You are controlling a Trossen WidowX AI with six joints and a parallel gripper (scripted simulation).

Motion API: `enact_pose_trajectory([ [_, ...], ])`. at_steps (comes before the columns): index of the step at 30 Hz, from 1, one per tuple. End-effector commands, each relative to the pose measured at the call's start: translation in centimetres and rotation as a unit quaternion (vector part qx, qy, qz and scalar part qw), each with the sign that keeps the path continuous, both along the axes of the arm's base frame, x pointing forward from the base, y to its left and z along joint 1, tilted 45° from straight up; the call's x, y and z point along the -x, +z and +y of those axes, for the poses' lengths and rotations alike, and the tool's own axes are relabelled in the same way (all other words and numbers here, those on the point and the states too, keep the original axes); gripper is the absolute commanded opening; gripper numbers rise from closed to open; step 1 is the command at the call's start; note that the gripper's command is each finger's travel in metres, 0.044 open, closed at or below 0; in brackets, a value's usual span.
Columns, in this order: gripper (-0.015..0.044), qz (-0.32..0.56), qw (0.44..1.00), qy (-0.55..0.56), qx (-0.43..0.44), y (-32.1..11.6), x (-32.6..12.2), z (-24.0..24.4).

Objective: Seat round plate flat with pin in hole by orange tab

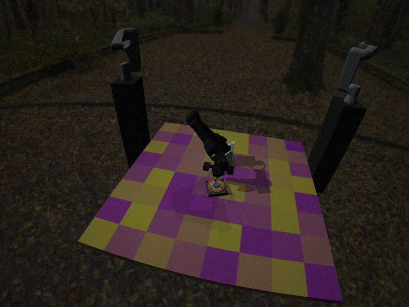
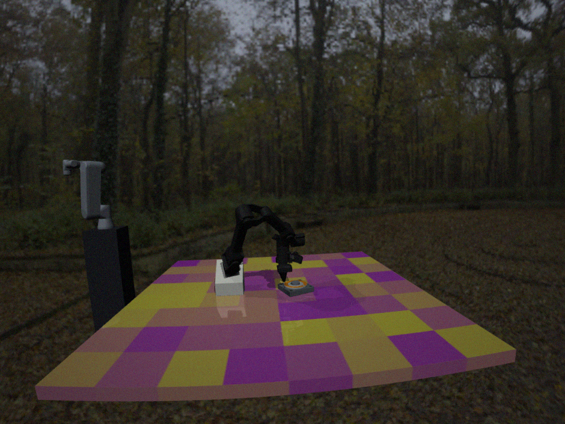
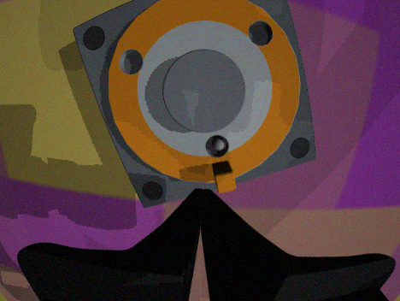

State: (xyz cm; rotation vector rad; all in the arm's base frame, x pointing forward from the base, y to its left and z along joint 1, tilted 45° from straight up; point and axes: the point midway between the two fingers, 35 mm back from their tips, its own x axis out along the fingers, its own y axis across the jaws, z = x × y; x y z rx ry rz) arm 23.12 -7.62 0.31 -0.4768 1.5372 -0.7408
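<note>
pincer (image 2: pixel 283 279) closed, beside plate (image 2: pixel 296 284)

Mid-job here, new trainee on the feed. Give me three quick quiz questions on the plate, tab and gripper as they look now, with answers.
1. True or false: the gripper grips the orange tab.
2. In the wrist view, the tab points: A) toward the gripper, B) away from it, C) sideways.
3. How many holes show in the round plate?

Key:
1. False; shut on nothing, its tips just short of the tab.
2. A.
3. Three, one next to the tab with something shiny inside.
</note>
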Motion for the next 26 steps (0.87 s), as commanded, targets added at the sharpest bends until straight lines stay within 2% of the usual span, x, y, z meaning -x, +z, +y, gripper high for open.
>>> enact_pose_trajectory([
  [1, 0.0, -0.001, 1.0, 0.001, 0.001, 0.7, -0.2, 0.6],
  [8, 0.0, -0.001, 1.0, 0.001, 0.001, 3.2, -0.2, 2.9],
  [26, 0.0, 0.001, 1.0, 0.003, 0.003, 2.6, -0.2, 2.4],
])
